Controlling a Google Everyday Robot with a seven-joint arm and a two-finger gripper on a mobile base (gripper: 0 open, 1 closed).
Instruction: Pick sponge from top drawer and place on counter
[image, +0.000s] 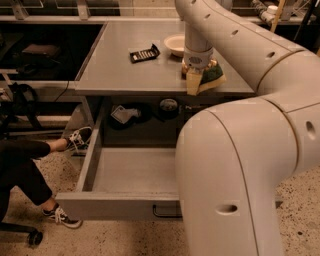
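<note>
The sponge (213, 75), dark green over yellow foam, is at the front right of the grey counter (125, 70), tilted. My gripper (196, 80) reaches down from above and is shut on the sponge's left side. I cannot tell whether the sponge touches the counter. The top drawer (95, 202) is pulled wide open below. Its visible floor is bare and its black handle (166, 213) shows on the front panel. My own arm (235, 165) hides the drawer's right half.
A white bowl (175, 44) and a flat black object (144, 53) lie on the counter. A brownish bag (184, 71) peeks out behind the gripper. Dark items (122, 114) sit behind the drawer, under the counter. A person's legs and sneakers (75, 138) are at the left.
</note>
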